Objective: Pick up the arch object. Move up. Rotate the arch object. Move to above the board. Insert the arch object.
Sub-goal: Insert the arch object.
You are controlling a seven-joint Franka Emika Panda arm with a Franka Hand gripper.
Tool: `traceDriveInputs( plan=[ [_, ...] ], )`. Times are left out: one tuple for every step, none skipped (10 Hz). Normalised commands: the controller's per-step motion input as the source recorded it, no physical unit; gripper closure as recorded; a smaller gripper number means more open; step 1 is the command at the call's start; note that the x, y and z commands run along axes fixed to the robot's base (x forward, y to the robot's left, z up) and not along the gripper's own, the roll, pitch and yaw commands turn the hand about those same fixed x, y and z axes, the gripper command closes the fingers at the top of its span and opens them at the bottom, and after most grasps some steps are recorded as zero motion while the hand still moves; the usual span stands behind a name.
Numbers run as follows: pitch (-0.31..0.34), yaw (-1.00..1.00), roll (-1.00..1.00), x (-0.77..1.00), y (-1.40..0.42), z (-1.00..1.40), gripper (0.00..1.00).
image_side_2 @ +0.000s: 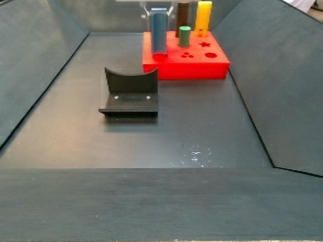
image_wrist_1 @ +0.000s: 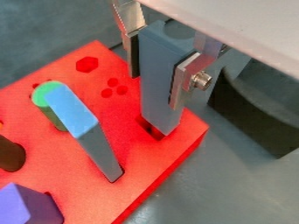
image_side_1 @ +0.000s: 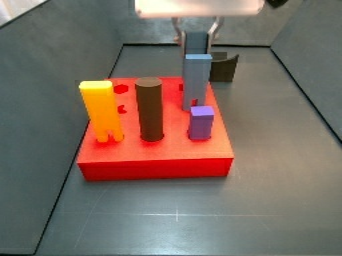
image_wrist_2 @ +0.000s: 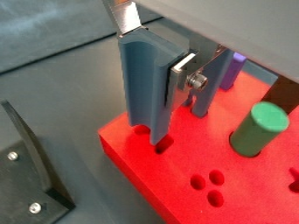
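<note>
Gripper (image_wrist_2: 158, 66) is clamping its silver plates on the arch (image_wrist_2: 149, 83), a slim matte steel-blue piece standing upright with its lower end at a slot near the edge of the red board (image_wrist_2: 140, 171).

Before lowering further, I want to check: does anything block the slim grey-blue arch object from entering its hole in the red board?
Nothing visible does. The gripper holds the slim grey-blue arch object upright, its lower end at the slot in the thick red board.
</note>
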Motion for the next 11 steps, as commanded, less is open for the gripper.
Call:
traceDriveInputs(
  plan=[
    [0.089,0.03,0.17,0.0,-0.13,-0.31,1.0],
    [0.141,0.01,0.17,0.17,-0.21,-0.25,1.0],
    [0.116,0.03,0.15,0.15,-0.21,-0.27,1.0],
    [0.093,0.05,0.19,0.0,-0.15,-0.3,1.0],
    [0.027,0.07,0.22,-0.15,-0.05,-0.43,1.0],
    [0.0,0.09,0.23,-0.13,-0.03,-0.55,1.0],
    [-0.109,0.01,0.15,0.0,-0.09,-0.62,1.0],
    [-0.154,0.01,0.09,0.0,-0.13,-0.49,1.0],
    [-0.169,0.01,0.0,0.0,-0.02,-0.22,1.0],
    [-0.15,0.02,0.0,-0.01,0.0,-0.14,1.0],
    [0.0,0.0,0.0,0.0,0.0,0.0,1.0]
  ],
)
